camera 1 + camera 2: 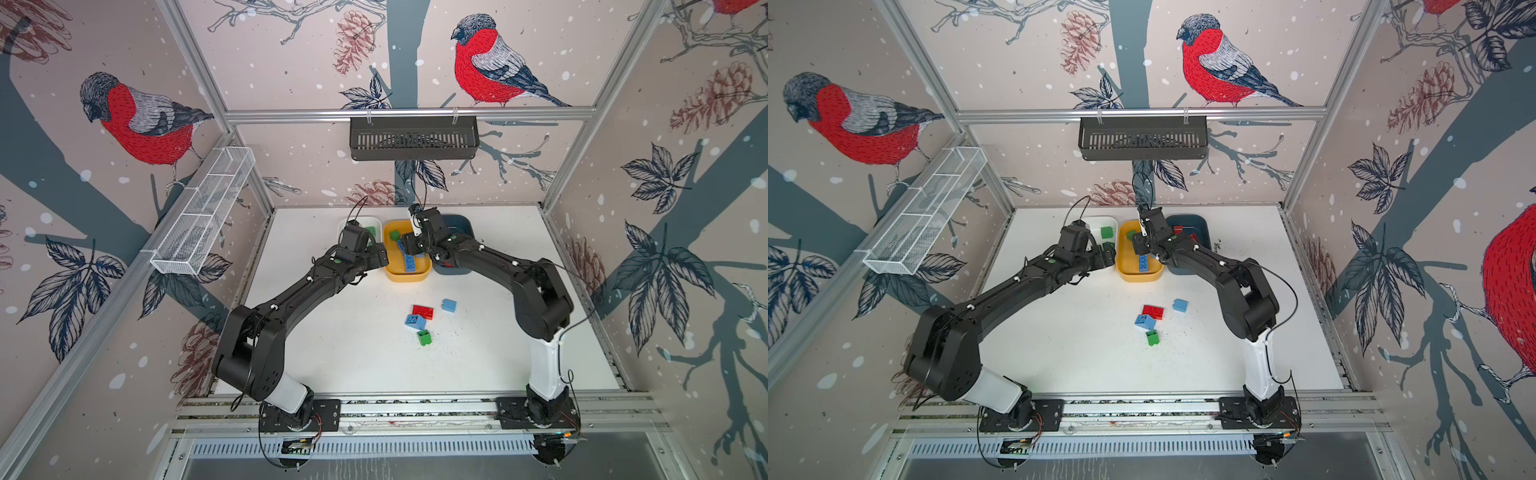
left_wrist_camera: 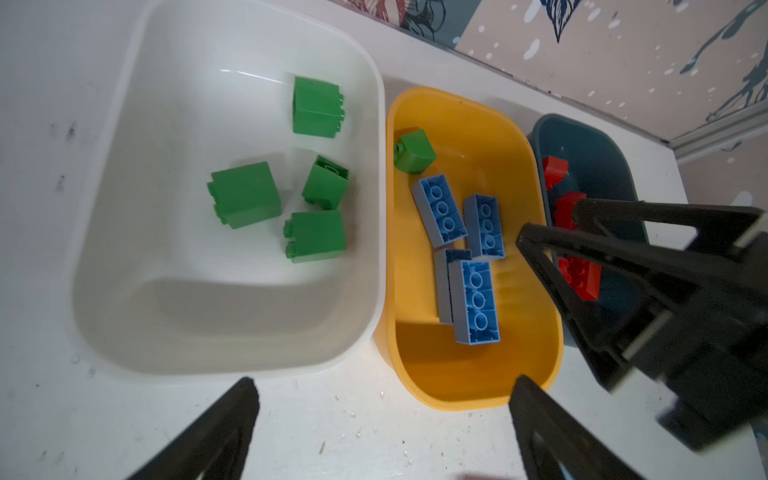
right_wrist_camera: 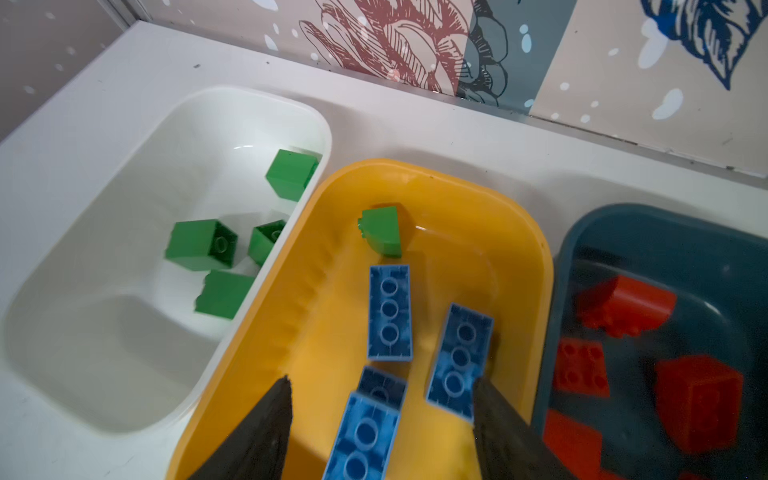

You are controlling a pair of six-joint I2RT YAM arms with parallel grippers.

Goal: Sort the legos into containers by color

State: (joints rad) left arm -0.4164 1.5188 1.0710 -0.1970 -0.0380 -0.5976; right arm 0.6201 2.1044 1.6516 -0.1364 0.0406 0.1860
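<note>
- Three shallow plastic tubs stand in a row at upper centre of the white tabletop (image 1: 332, 353) in both top views: white rounded tub (image 2: 104, 249) left, yellow rounded tub (image 3: 519, 266) middle, dark teal tub (image 3: 665, 232) right
- Contents: four green square bricks (image 2: 245, 195) in the white tub, four long blue bricks (image 3: 390, 311) in the yellow, red bricks (image 3: 623, 307) in the teal
- Misfit: a small green brick with a rounded top (image 3: 382, 235) lies on its side in the yellow tub, at that tub's upper-left corner in both top views
- State, left gripper (image 2: 384, 380): jaws spread wide and empty, hovering at the near edge where the white and yellow tubs meet
- State, right gripper (image 3: 381, 379): jaws parted about midway, over the blue bricks in the yellow tub, clamping none of them as far as I can see
- Key relation: in both top views the misfit sits just up-left of the right gripper and up-right of the left gripper; the right looks nearer. It is near-cubic with no real long axis, its studs facing the white tub
- Unsorted, in a close cluster at lower centre-right of the tabletop: red rectangular brick (image 1: 423, 311), two pale blue bricks (image 1: 415, 321), loose green cube brick (image 1: 424, 337)
</note>
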